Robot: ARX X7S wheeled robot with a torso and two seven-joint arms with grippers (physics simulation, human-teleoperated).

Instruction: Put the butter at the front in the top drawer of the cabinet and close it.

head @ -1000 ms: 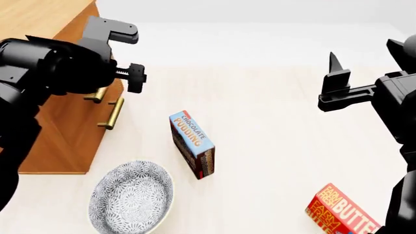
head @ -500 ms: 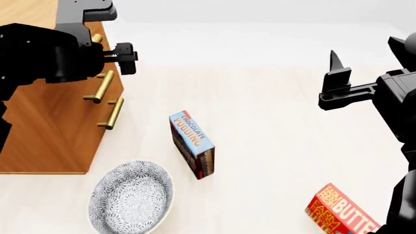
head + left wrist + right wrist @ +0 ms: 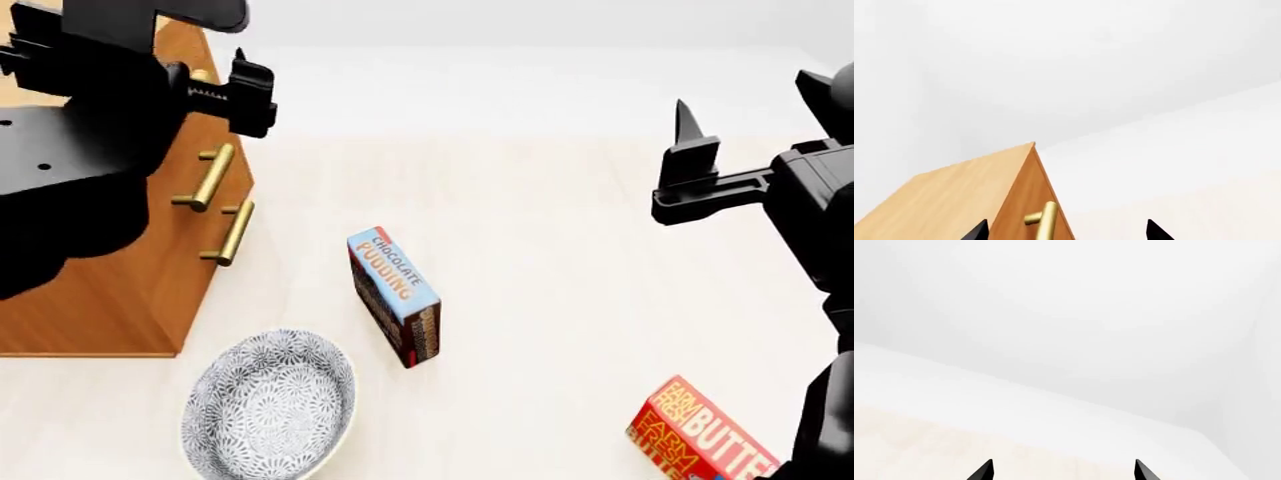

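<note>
Head view: the light-brown wood-grain cabinet (image 3: pixel 127 270) stands at the left with three brass bar handles, the top one partly hidden by the left gripper, all drawers shut. The black left gripper (image 3: pixel 247 92) hangs by the cabinet's top front corner; how far its jaws are spread cannot be told here. The black right gripper (image 3: pixel 687 165) hovers well apart at the right, holding nothing. On the pale table (image 3: pixel 561 290) lie one blue-and-brown "CHOCOLATE PUDDING" box (image 3: pixel 395 297), one patterned grey bowl (image 3: pixel 268 405) and one red-orange "FARM FRESH BUTTER" box (image 3: pixel 701 438) at the lower right edge.

Left wrist view: two fingertips (image 3: pixel 976 231) spread wide, one brass handle (image 3: pixel 1044 224) between them.

Right wrist view: two tips (image 3: pixel 983 471) spread wide over bare table, no boxes.
</note>
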